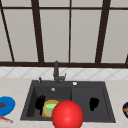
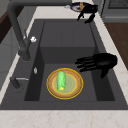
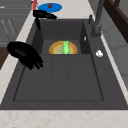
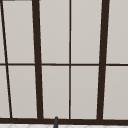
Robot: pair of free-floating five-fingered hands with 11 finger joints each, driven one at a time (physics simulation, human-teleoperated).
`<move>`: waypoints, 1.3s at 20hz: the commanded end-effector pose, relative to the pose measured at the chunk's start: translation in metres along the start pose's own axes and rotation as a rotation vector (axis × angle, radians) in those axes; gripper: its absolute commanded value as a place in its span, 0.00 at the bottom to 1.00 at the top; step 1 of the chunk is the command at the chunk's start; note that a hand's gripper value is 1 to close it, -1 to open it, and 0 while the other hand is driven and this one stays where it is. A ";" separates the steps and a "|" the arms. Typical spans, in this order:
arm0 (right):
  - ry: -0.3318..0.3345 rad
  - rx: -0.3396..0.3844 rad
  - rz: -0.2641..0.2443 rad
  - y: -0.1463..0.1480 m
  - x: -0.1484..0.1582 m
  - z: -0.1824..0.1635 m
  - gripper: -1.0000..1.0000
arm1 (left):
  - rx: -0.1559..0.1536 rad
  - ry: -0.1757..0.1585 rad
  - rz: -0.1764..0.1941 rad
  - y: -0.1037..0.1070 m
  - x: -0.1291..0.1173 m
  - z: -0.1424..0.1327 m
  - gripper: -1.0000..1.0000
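In the sink's left basin (image 2: 75, 96) lies a wooden plate with a yellow rim (image 2: 65, 83), and a green cucumber (image 2: 60, 80) rests on it. My left hand (image 2: 100, 62) hovers over that basin beside the plate, near the front wall, fingers straight and spread, holding nothing. The same hand (image 1: 40, 102) sits left of the plate (image 1: 50, 108) in the front view. My right hand (image 1: 93, 103) hangs over the right basin with relaxed fingers pointing down, empty; it is the near hand (image 3: 25, 53) in the right side view.
A large red ball (image 1: 67, 115) covers the sink's front edge. A blue plate (image 1: 6, 105) with a small red thing lies on the left counter, a red-handled item (image 1: 5, 118) before it. A dark bowl (image 1: 125, 109) sits at right. The faucet (image 1: 56, 71) stands behind the basins.
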 end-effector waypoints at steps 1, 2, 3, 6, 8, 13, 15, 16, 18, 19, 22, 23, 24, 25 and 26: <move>0.000 0.000 0.000 0.000 0.000 0.000 0.50 | 0.000 0.002 0.068 0.007 -0.002 -0.001 0.00; 0.000 0.000 0.000 0.000 0.000 0.000 0.50 | 0.000 0.002 0.069 0.007 -0.003 -0.001 0.00; 0.000 0.000 0.000 0.000 0.000 0.000 0.50 | 0.000 0.002 0.072 0.007 -0.004 -0.001 0.00; 0.000 0.000 0.000 0.000 0.000 0.000 0.50 | 0.000 0.002 0.062 0.006 -0.005 0.000 0.00; 0.000 0.000 0.000 0.000 0.000 0.000 0.50 | 0.000 0.001 0.053 0.006 -0.005 0.000 0.00; 0.000 0.000 0.000 0.000 0.000 0.000 0.50 | 0.004 0.001 0.049 0.006 -0.004 0.001 0.00; 0.000 0.000 0.000 0.000 0.000 0.000 0.50 | 0.011 0.001 0.058 0.007 -0.001 0.004 0.00; 0.000 0.000 0.000 0.000 0.000 0.000 0.50 | 0.014 0.003 0.056 0.008 0.000 0.006 0.00; 0.000 0.000 0.000 0.000 0.000 0.000 0.50 | 0.015 0.006 0.059 0.012 0.001 0.007 0.00; 0.000 0.000 0.000 0.000 0.000 0.000 0.50 | 0.017 0.006 0.055 0.014 0.002 0.008 0.00; 0.000 0.000 0.000 0.000 0.000 0.000 0.50 | 0.013 0.003 0.097 0.023 0.003 0.009 0.00; 0.000 0.000 0.000 0.000 0.000 0.000 0.50 | 0.010 0.002 0.115 0.024 0.002 0.010 0.00; 0.000 0.000 0.000 0.000 0.000 0.000 0.50 | 0.011 0.001 0.123 0.026 0.003 0.012 0.00; 0.000 0.000 0.000 0.000 0.000 0.000 0.50 | 0.011 0.001 0.132 0.028 0.002 0.013 0.00; 0.000 0.000 0.000 0.000 0.000 0.000 0.50 | 0.010 0.001 0.141 0.029 0.003 0.015 0.00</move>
